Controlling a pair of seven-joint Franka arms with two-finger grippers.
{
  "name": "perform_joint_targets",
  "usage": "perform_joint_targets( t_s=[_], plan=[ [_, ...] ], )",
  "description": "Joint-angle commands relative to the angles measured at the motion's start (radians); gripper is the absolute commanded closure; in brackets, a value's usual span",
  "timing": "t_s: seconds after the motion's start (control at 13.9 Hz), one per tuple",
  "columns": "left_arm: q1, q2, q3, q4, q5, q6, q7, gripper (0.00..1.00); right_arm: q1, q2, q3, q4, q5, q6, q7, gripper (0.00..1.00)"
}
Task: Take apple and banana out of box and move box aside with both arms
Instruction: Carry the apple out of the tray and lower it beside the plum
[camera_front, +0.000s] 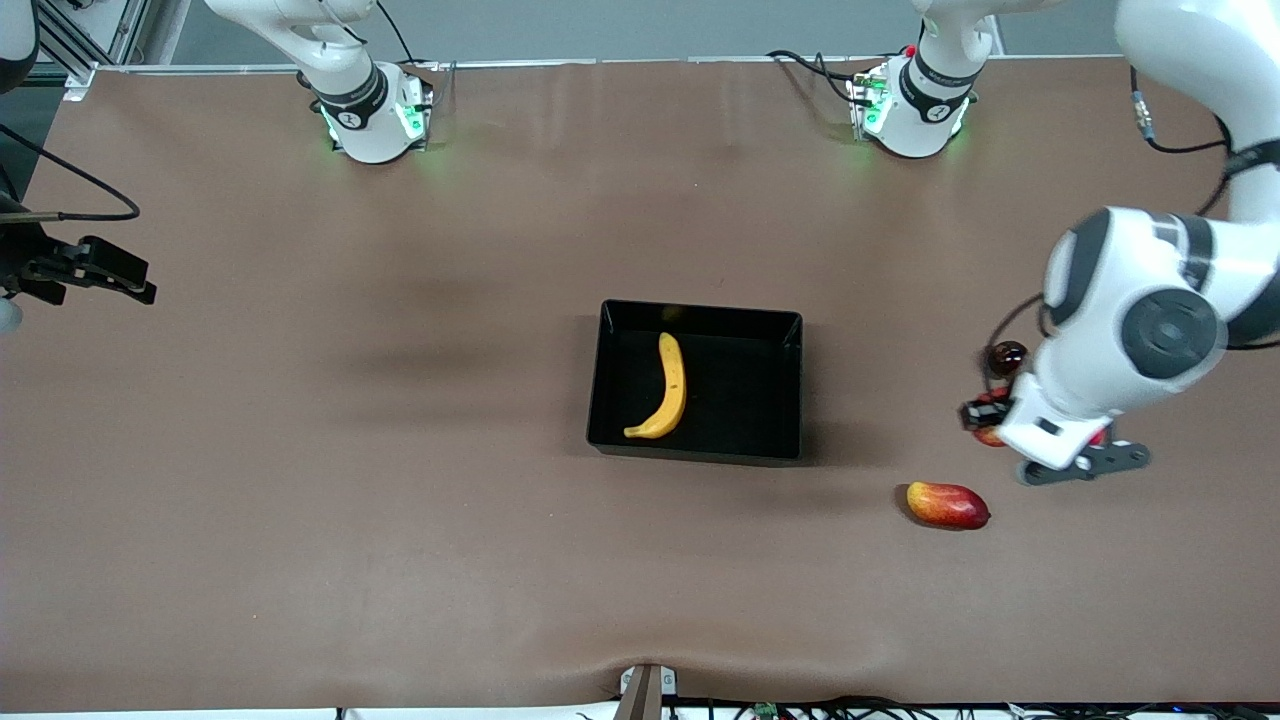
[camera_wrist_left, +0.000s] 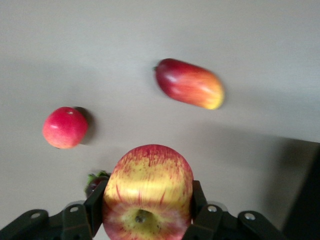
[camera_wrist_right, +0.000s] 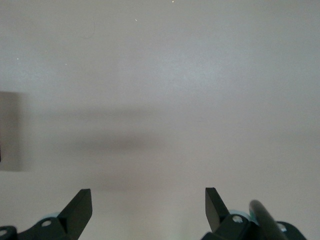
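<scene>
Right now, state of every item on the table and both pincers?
Shallow glossy black plastic tray: upright, holds the banana.
Long curved yellow banana: lying in the tray.
Small streaked red-yellow apple: gripped, off the table.
Oblong red-yellow mango: lying on the table.
Left pincer: shut on the apple.
Right pincer: open, waiting.

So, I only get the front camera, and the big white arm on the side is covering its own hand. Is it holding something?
Observer: Yes. The left wrist view shows the left gripper shut on the apple, red with yellow streaks.
Operator: Is anything else hiding down there?
Observer: A round pinkish-red fruit lies on the table below the gripper, apart from the mango.
Operator: And the other hand?
Observer: The right gripper is open with nothing between its fingers. That arm waits at its own end of the table.
</scene>
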Motion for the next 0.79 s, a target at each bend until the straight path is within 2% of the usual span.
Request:
perform_joint_targets(
  t_s=[0.0,0.22,0.72],
  plan=[
    [0.100,0.047,-0.014,-0.043,0.009,0.082,0.084,1.00,-0.010,0.003,0.010,0.005,-0.015,-0.001,-0.009,0.00],
    [0.146,0.122,-0.012,-0.069,0.014,0.132,0.123,1.00,-0.010,0.003,0.010,0.005,-0.015,0.001,-0.009,0.00],
    [0.169,0.249,-0.005,-0.069,0.071,0.259,0.135,1.00,-0.010,0.004,0.010,0.005,-0.013,0.001,-0.008,0.00]
  ],
)
